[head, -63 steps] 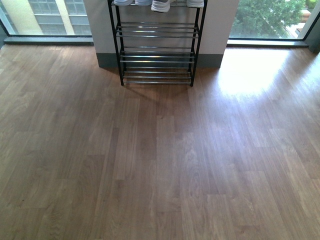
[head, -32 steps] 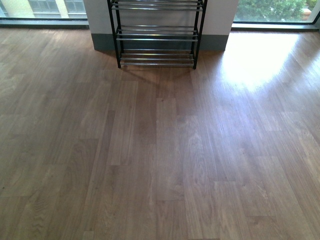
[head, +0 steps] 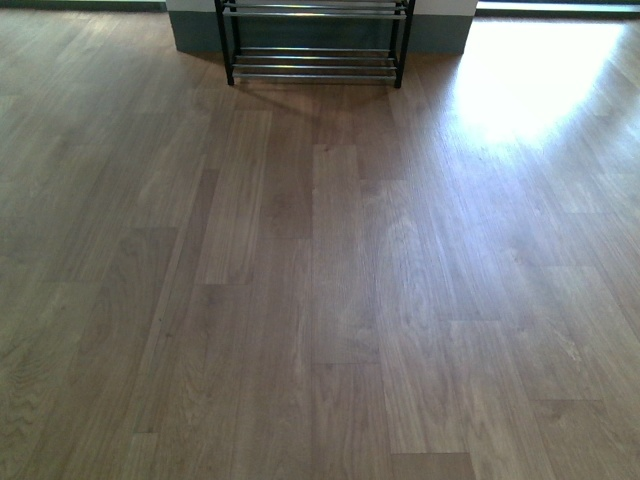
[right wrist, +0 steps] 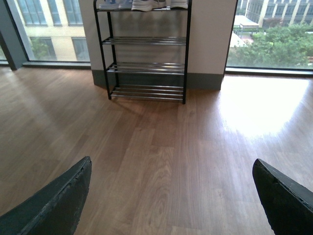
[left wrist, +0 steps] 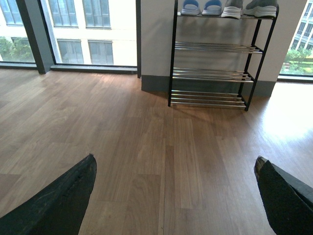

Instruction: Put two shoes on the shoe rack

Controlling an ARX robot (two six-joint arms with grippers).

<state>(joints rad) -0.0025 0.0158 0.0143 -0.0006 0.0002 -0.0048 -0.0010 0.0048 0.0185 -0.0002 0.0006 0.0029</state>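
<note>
The black shoe rack (left wrist: 211,73) with chrome bars stands against a white wall pillar; only its lower tiers (head: 314,60) show at the top edge of the front view. On its top tier sit two pale blue slides (left wrist: 201,7) and, beside them, two grey sneakers (left wrist: 250,8) with white soles; the right wrist view catches only the shoe soles (right wrist: 146,5) on the rack (right wrist: 144,66). My left gripper (left wrist: 173,169) is open above bare floor, holding nothing. My right gripper (right wrist: 171,169) is open too, with only wood floor between its fingers. Neither arm appears in the front view.
Wood plank floor (head: 320,280) stretches from me to the rack. Floor-to-ceiling windows (left wrist: 88,29) flank the pillar (right wrist: 210,34) behind the rack. A bright sun patch (head: 540,70) lies on the floor to the right of the rack.
In the front view the rack has slid up toward the top edge; its upper tiers and the shoes have left the picture, and more bare floor fills the view.
</note>
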